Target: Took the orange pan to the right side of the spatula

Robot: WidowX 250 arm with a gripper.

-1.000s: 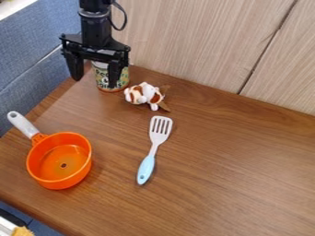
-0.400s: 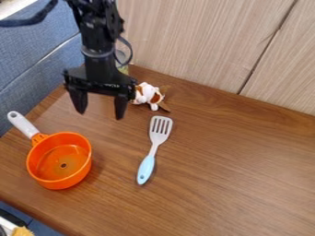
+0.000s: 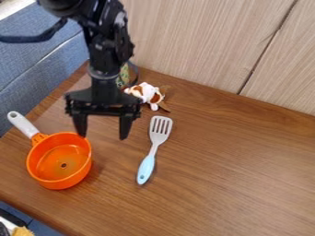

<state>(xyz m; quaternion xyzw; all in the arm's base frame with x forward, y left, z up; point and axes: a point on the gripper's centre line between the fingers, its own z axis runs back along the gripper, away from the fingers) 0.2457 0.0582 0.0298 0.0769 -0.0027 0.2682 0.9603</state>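
My gripper point(image 3: 102, 135) hangs open between the pan and the spatula, with nothing between its fingers; one fingertip is near the pan's upper right rim. The orange pan point(image 3: 60, 161) sits upright at the left of the table, its light grey handle pointing to the upper left. To the right of the pan lies the spatula point(image 3: 152, 148), slotted light grey head towards the back and pale blue handle towards the front.
Behind the gripper, a small white and brown plush toy point(image 3: 146, 93) lies on the table point(image 3: 240, 170). A can point(image 3: 124, 76) stands partly hidden behind the arm. A wooden panel rises along the back, and a blue padded surface borders the left.
From the back left, my gripper has come forward and slightly right, staying open. The pan, spatula and plush toy have kept their places.
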